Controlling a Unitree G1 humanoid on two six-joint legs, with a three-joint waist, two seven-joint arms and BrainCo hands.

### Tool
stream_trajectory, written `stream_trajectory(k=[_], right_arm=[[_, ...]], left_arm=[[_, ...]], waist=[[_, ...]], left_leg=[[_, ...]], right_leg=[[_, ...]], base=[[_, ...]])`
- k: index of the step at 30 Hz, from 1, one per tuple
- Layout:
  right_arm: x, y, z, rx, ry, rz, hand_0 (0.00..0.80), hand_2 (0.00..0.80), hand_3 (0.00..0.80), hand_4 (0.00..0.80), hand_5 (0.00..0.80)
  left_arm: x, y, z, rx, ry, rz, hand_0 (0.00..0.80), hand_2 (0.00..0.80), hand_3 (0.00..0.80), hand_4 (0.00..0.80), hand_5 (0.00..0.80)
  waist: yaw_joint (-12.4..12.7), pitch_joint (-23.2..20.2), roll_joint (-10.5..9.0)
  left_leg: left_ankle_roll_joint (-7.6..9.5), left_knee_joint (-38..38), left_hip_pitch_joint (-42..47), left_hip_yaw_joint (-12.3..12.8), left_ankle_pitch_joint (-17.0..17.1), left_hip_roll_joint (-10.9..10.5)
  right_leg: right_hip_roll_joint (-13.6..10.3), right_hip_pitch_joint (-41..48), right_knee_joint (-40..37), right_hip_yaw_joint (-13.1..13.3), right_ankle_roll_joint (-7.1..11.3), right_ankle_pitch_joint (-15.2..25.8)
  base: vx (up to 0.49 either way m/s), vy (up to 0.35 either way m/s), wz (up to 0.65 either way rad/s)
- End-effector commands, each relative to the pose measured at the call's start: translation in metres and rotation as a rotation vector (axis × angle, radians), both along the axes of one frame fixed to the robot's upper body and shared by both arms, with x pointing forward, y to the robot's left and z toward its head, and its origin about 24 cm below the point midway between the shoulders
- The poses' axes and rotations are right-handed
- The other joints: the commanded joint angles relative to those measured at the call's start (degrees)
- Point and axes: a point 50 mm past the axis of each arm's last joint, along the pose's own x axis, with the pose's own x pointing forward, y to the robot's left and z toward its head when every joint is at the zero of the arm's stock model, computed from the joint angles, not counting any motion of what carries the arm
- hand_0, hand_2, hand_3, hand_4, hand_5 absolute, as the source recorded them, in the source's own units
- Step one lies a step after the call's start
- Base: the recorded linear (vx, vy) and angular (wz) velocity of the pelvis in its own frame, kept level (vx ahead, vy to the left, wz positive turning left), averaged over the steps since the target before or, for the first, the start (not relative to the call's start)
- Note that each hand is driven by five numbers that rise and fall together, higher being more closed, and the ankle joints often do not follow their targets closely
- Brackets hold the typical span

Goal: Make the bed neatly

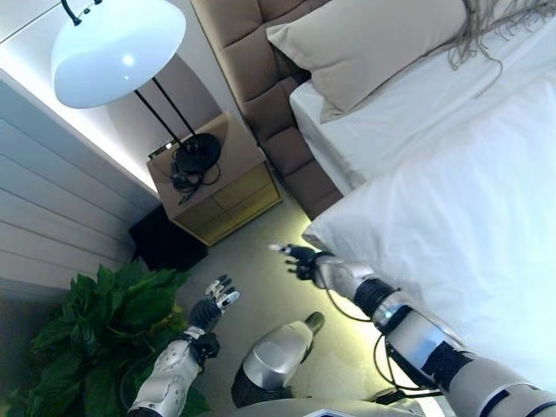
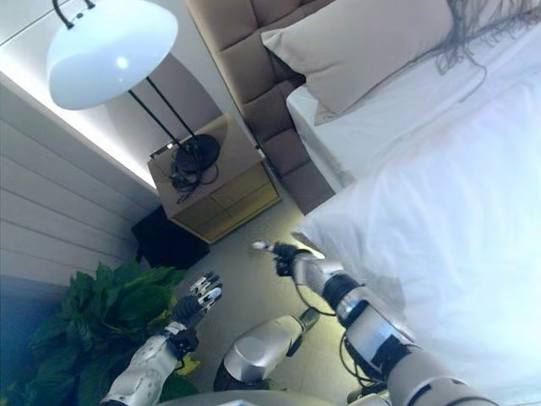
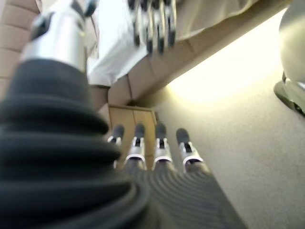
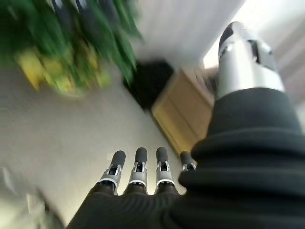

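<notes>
The bed fills the right side, covered by a white duvet (image 1: 452,217) whose near corner hangs toward the floor. A beige pillow (image 1: 373,43) leans at the brown padded headboard (image 1: 261,78), with a fringed throw (image 1: 495,26) beside it. My right hand (image 1: 300,258) hovers over the floor just off the duvet corner, fingers straight, holding nothing. My left hand (image 1: 217,300) is lower left over the floor, near the plant, fingers straight and empty. In the right wrist view the right hand's fingers (image 4: 138,167) point at the floor and nightstand.
A wooden nightstand (image 1: 217,187) stands by the headboard with a black lamp base (image 1: 195,152) on it; the lamp's white shade (image 1: 117,48) hangs at upper left. A leafy green plant (image 1: 95,339) sits at lower left. Beige carpet (image 1: 252,261) lies between bed and nightstand.
</notes>
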Motion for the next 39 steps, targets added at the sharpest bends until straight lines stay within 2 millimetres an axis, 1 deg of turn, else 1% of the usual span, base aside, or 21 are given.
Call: stream_trajectory(k=[1, 3, 6, 10, 14, 16, 17, 20, 23, 24, 27, 31, 34, 35, 36, 38, 39], right_arm=[[-0.010, 0.054, 0.032, 0.145, -0.117, 0.046, 0.000, 0.000, 0.000, 0.000, 0.000], [-0.006, 0.052, 0.037, 0.138, -0.181, 0.022, 0.000, 0.000, 0.000, 0.000, 0.000], [0.005, 0.047, 0.049, 0.154, -0.277, -0.017, 0.000, 0.000, 0.000, 0.000, 0.000], [0.023, 0.032, 0.069, 0.180, -0.434, -0.068, 0.000, 0.000, 0.000, 0.000, 0.000], [0.031, 0.015, 0.086, 0.273, -0.550, -0.136, 0.000, 0.000, 0.000, 0.000, 0.000], [0.030, 0.007, 0.089, 0.309, -0.591, -0.168, 0.000, 0.000, 0.000, 0.000, 0.000], [0.029, 0.001, 0.088, 0.328, -0.603, -0.193, 0.000, 0.000, 0.000, 0.000, 0.000], [0.024, -0.028, 0.073, 0.310, -0.637, -0.263, 0.000, 0.000, 0.000, 0.000, 0.000], [0.017, -0.063, 0.053, 0.228, -0.659, -0.301, 0.000, 0.000, 0.000, 0.000, 0.000], [0.015, -0.077, 0.045, 0.193, -0.662, -0.322, 0.000, 0.000, 0.000, 0.000, 0.000], [0.008, -0.113, 0.030, 0.108, -0.662, -0.410, 0.000, 0.000, 0.000, 0.000, 0.000], [-0.011, -0.158, 0.007, 0.043, -0.613, -0.541, 0.000, 0.000, 0.000, 0.000, 0.000], [-0.026, -0.181, -0.007, 0.065, -0.567, -0.631, 0.000, 0.000, 0.000, 0.000, 0.000], [-0.034, -0.190, -0.014, 0.067, -0.545, -0.662, 0.000, 0.000, 0.000, 0.000, 0.000], [-0.037, -0.195, -0.017, 0.068, -0.530, -0.689, 0.000, 0.000, 0.000, 0.000, 0.000], [-0.058, -0.216, -0.037, 0.085, -0.454, -0.782, 0.000, 0.000, 0.000, 0.000, 0.000], [-0.065, -0.222, -0.043, 0.081, -0.433, -0.820, 0.000, 0.000, 0.000, 0.000, 0.000]], left_arm=[[0.016, 0.008, 0.016, 0.077, -0.104, -0.019, 0.000, 0.000, 0.000, 0.000, 0.000], [0.017, 0.010, 0.017, 0.089, -0.106, -0.018, 0.000, 0.000, 0.000, 0.000, 0.000], [0.019, 0.012, 0.019, 0.108, -0.106, -0.015, 0.000, 0.000, 0.000, 0.000, 0.000], [0.019, 0.017, 0.019, 0.134, -0.101, -0.016, 0.000, 0.000, 0.000, 0.000, 0.000], [0.017, 0.017, 0.017, 0.148, -0.090, -0.014, 0.000, 0.000, 0.000, 0.000, 0.000], [0.015, 0.016, 0.016, 0.154, -0.088, -0.018, 0.000, 0.000, 0.000, 0.000, 0.000], [0.015, 0.015, 0.016, 0.157, -0.086, -0.022, 0.000, 0.000, 0.000, 0.000, 0.000], [0.012, 0.011, 0.014, 0.160, -0.074, -0.030, 0.000, 0.000, 0.000, 0.000, 0.000], [0.007, 0.009, 0.011, 0.166, -0.062, -0.033, 0.000, 0.000, 0.000, 0.000, 0.000], [0.005, 0.010, 0.009, 0.168, -0.059, -0.037, 0.000, 0.000, 0.000, 0.000, 0.000], [0.003, 0.013, 0.007, 0.175, -0.053, -0.044, 0.000, 0.000, 0.000, 0.000, 0.000], [0.001, 0.016, 0.008, 0.181, -0.064, -0.055, 0.000, 0.000, 0.000, 0.000, 0.000], [0.004, 0.020, 0.012, 0.184, -0.085, -0.068, 0.000, 0.000, 0.000, 0.000, 0.000], [0.004, 0.022, 0.013, 0.184, -0.092, -0.069, 0.000, 0.000, 0.000, 0.000, 0.000], [0.005, 0.022, 0.013, 0.182, -0.097, -0.071, 0.000, 0.000, 0.000, 0.000, 0.000], [0.006, 0.022, 0.013, 0.174, -0.103, -0.078, 0.000, 0.000, 0.000, 0.000, 0.000], [0.006, 0.021, 0.013, 0.173, -0.105, -0.086, 0.000, 0.000, 0.000, 0.000, 0.000]], waist=[[0.4, 1.3, -2.06], [0.4, 1.1, -2.65], [0.1, 0.8, -3.73], [-0.9, 0.0, -5.35], [-2.6, -1.1, -6.61], [-3.3, -1.7, -6.98], [-3.8, -2.2, -7.11], [-5.5, -3.8, -7.36], [-7.6, -5.2, -7.65], [-8.4, -5.6, -7.79], [-10.2, -6.5, -8.33], [-12.4, -7.2, -8.73], [-14.1, -7.4, -9.13], [-14.7, -7.3, -9.25], [-15.1, -7.5, -9.51], [-16.6, -7.5, -10.11], [-17.0, -7.5, -10.27]], left_leg=[[2.43, 4.6, -3.9, 5.4, 4.3, -1.4], [2.39, 4.0, -3.3, 5.3, 4.4, -1.3], [2.24, 3.0, -2.4, 5.3, 4.5, -0.8], [2.05, 1.1, -0.5, 5.4, 4.4, -0.1], [2.10, -0.8, 1.8, 5.6, 4.1, 0.6], [2.27, -1.6, 2.9, 5.7, 3.8, 0.9], [2.37, -2.0, 3.6, 5.8, 3.7, 1.1], [2.86, -3.5, 5.9, 6.2, 3.1, 2.0], [3.16, -5.2, 8.0, 6.7, 2.9, 3.0], [3.24, -5.8, 8.8, 7.0, 2.8, 3.4], [3.37, -7.2, 10.4, 7.8, 2.7, 4.0], [3.47, -8.9, 12.8, 8.8, 2.2, 5.3], [3.29, -9.9, 14.0, 9.8, 2.0, 6.3], [3.17, -10.1, 14.6, 10.3, 1.6, 6.8], [3.18, -10.3, 14.5, 10.5, 1.8, 6.8], [3.23, -10.3, 15.2, 11.3, 1.2, 7.2], [3.24, -10.2, 15.5, 11.5, 1.0, 7.3]], right_leg=[[-0.1, 6.6, -10.2, 2.9, 4.15, 21.3], [0.2, 7.2, -11.1, 2.7, 4.23, 21.6], [0.7, 8.1, -12.4, 2.5, 4.17, 22.0], [1.7, 9.6, -15.0, 2.9, 4.18, 22.9], [2.7, 10.8, -17.7, 3.9, 4.05, 23.5], [3.1, 11.4, -18.7, 4.3, 4.04, 23.6], [3.3, 11.6, -19.3, 4.6, 4.03, 23.7], [4.1, 12.1, -20.6, 5.7, 3.99, 23.7], [5.3, 13.0, -22.3, 6.5, 3.97, 23.1], [5.7, 13.5, -23.1, 6.8, 3.96, 22.9], [6.5, 14.3, -24.8, 7.0, 3.94, 22.8], [7.5, 15.9, -26.9, 7.2, 3.84, 21.7], [8.3, 16.6, -27.9, 7.3, 3.92, 21.0], [8.7, 17.0, -28.2, 7.5, 4.01, 20.7], [8.8, 16.9, -28.5, 7.6, 4.05, 20.8], [9.2, 16.9, -28.5, 8.1, 4.31, 20.6], [9.2, 16.9, -28.4, 8.3, 4.37, 20.5]], base=[[-0.097, -0.046, 0.13], [-0.015, -0.078, 0.16], [-0.008, -0.088, 0.07], [-0.004, -0.086, -0.12], [0.002, -0.069, -0.10], [0.011, -0.062, -0.19], [0.022, -0.062, -0.10], [0.030, -0.064, -0.16], [0.025, -0.090, -0.16], [0.005, -0.102, -0.13], [0.013, -0.101, -0.22], [0.001, -0.107, -0.14], [-0.032, -0.115, -0.20], [-0.044, -0.098, -0.12], [-0.055, -0.109, -0.15], [-0.062, -0.116, -0.11], [-0.043, -0.114, -0.08]])
